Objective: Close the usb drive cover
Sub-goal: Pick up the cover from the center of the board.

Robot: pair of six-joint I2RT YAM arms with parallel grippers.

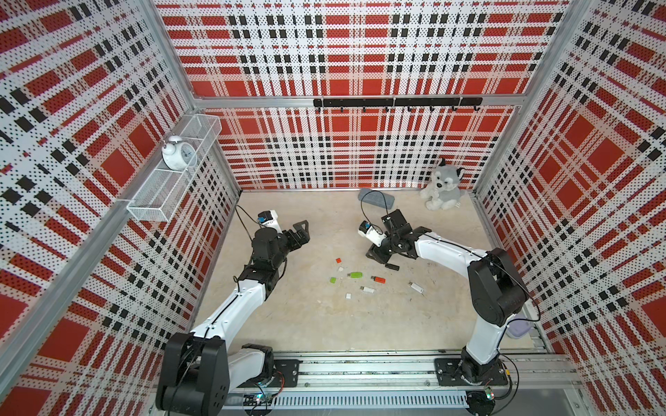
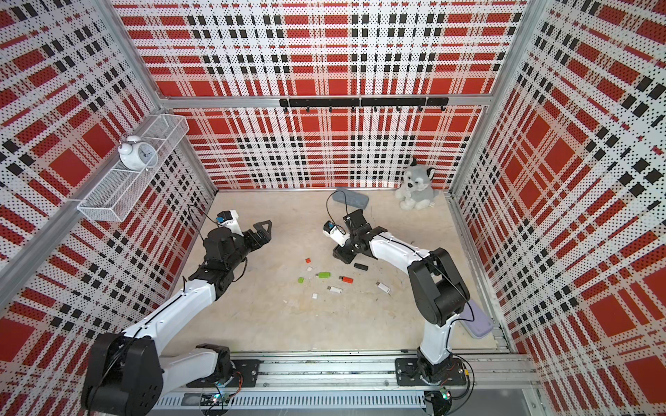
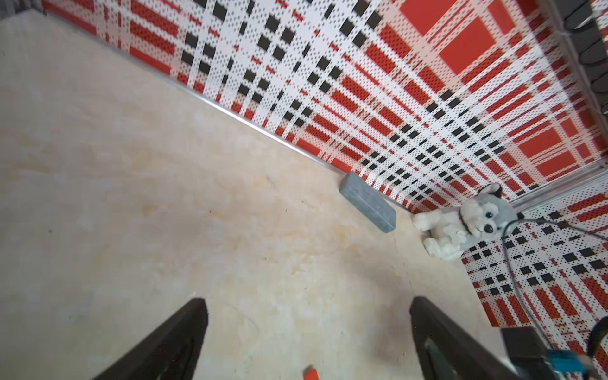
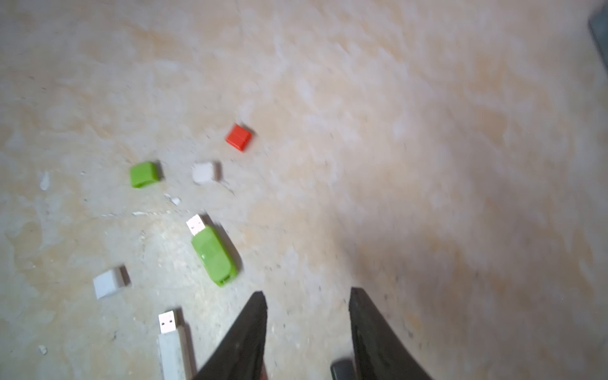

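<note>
The right end effector (image 1: 376,256) hangs low over the counter (image 1: 306,324), jaws partly apart and empty. In both top views the black usb drive (image 1: 392,267) lies just beside it at 4 o'clock. Its cover seems to be on, though it is too small for us to be sure. The green usb drive (image 1: 355,275) lies at 8 o'clock from that end effector, long axis 3-to-9, bare plug toward 9. Its green cover (image 1: 333,279) sits farther out the same way. We judge the right arm nearer.

In the left wrist view, the left end effector (image 3: 309,329) stands wide apart on nothing, and a red piece (image 3: 311,373) is cut off by the frame.

The right wrist view is blurred and shows only a cropped corner of the black drive.
</note>
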